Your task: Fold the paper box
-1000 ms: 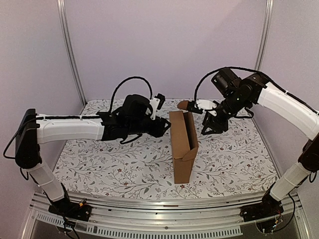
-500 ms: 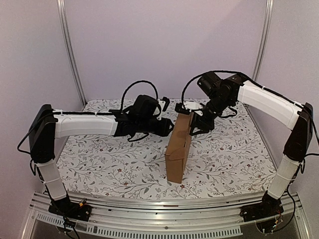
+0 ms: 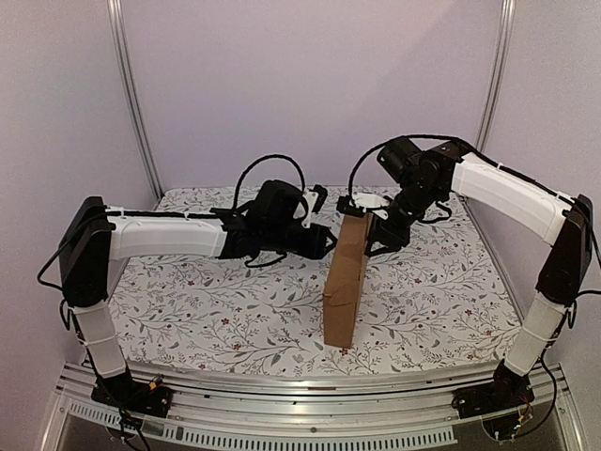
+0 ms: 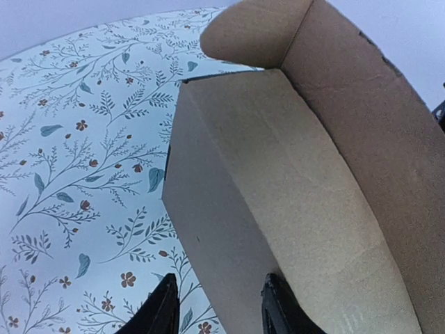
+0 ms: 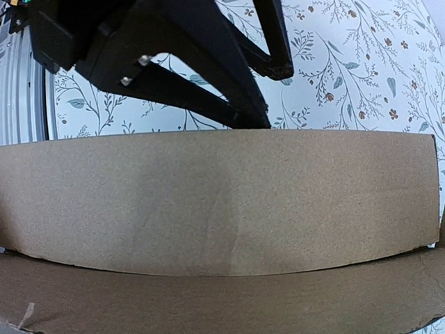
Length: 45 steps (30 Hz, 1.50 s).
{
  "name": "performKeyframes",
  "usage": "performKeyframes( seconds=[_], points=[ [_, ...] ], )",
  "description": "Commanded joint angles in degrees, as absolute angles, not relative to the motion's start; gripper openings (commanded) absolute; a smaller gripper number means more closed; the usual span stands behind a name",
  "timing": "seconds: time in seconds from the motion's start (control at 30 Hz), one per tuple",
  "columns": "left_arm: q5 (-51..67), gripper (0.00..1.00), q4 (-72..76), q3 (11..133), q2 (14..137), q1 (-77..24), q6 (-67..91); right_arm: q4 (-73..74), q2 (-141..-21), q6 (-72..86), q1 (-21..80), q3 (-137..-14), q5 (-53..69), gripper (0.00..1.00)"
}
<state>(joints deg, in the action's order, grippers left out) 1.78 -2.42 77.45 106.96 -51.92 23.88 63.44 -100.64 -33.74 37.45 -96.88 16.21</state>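
The brown paper box (image 3: 346, 282) stands on edge in the middle of the table as a narrow slab, leaning slightly. My left gripper (image 3: 326, 242) is at its left face near the far top. In the left wrist view the box (image 4: 292, 174) fills the right side. There my left gripper (image 4: 221, 309) is open, with one fingertip (image 4: 278, 306) against the cardboard and the other over the cloth. My right gripper (image 3: 373, 237) is against the box's right side at the far top. In the right wrist view the cardboard (image 5: 222, 195) hides its fingers.
A floral cloth (image 3: 216, 301) covers the table. The white piece at the box's far top is part of my right gripper. Pale walls and metal posts (image 3: 131, 103) enclose the table. The left gripper's black fingers (image 5: 201, 76) show beyond the box in the right wrist view.
Both grippers have closed in on the box from either side. The box, still open, showed its inside a second ago and now shows from above as a narrow slab.
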Motion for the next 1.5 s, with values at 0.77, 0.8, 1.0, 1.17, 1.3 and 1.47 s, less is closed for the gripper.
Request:
performKeyframes(
  seconds=[0.77, 0.8, 1.0, 1.17, 1.3, 1.47],
  points=[
    [0.9, 0.43, 5.9, 73.2, 104.9, -60.3, 24.3, 57.8, -98.2, -33.1, 29.1, -93.7, 19.5, 0.45],
    [0.7, 0.43, 5.8, 73.9, 105.4, -60.3, 23.8, 58.0, -98.3, -33.1, 29.0, -93.7, 19.6, 0.45],
    [1.2, 0.43, 5.9, 77.6, 108.0, -60.2, 22.2, 58.4, -99.9, -33.4, 28.2, -94.5, 19.4, 0.45],
    [0.2, 0.45, 5.9, 80.7, 109.1, -59.8, 20.3, 61.5, -104.0, -30.3, 24.1, -99.0, 21.9, 0.45],
    [1.7, 0.45, 4.4, 84.2, 112.0, -58.5, 19.7, 62.8, -105.5, -29.3, 22.3, -98.9, 21.4, 0.45],
    [3.7, 0.45, 2.3, 83.2, 111.2, -58.4, 19.3, 62.8, -103.8, -29.6, 19.4, -96.8, 23.6, 0.45]
  ],
)
